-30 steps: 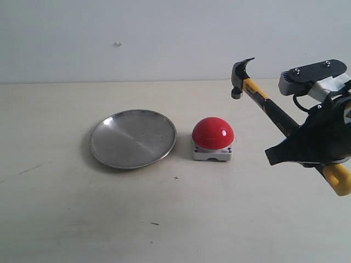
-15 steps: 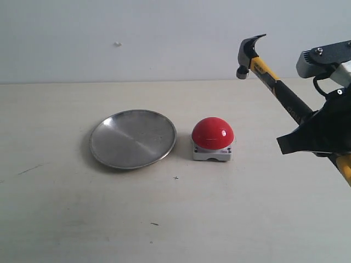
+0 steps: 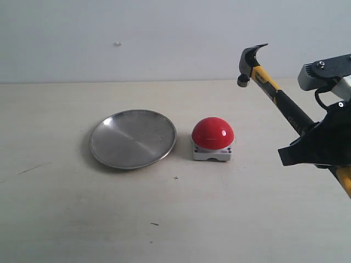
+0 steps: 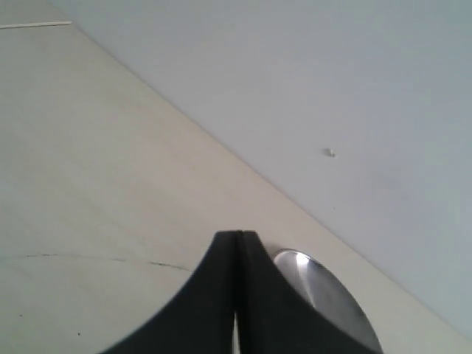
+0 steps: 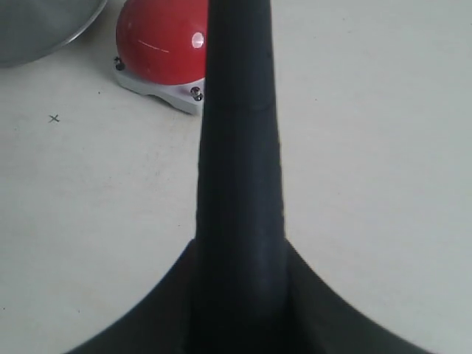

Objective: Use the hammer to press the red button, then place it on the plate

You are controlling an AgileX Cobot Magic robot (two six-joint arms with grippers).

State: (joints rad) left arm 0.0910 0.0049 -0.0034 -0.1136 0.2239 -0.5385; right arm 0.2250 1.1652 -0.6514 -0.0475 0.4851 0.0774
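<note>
At the right edge of the counter [image 3: 247, 219], the right fingers [image 3: 300, 152] were clenched around the black handle of the hammer [image 3: 278, 97], holding it off the surface. The hammer slanted upward and to the left in the exterior view, its dark head topmost and its yellow end poking out below the fingers near the frame's edge. The head hung above and to the right of the red button [image 3: 213, 133], apart from it. The button sat on its small grey base on the counter, just right of the plate [image 3: 132, 138], with a narrow gap between them. The plate lay flat, with nothing on it.

In the right wrist view, the handle [image 5: 240, 147] ran straight out from between the fingers toward the button [image 5: 158, 40], with a sliver of the plate [image 5: 37, 29] in the corner.

In the left wrist view, the left fingers [image 4: 214, 295] were pressed together on nothing, above the counter, with part of the plate's rim [image 4: 332, 302] showing beyond them.
</note>
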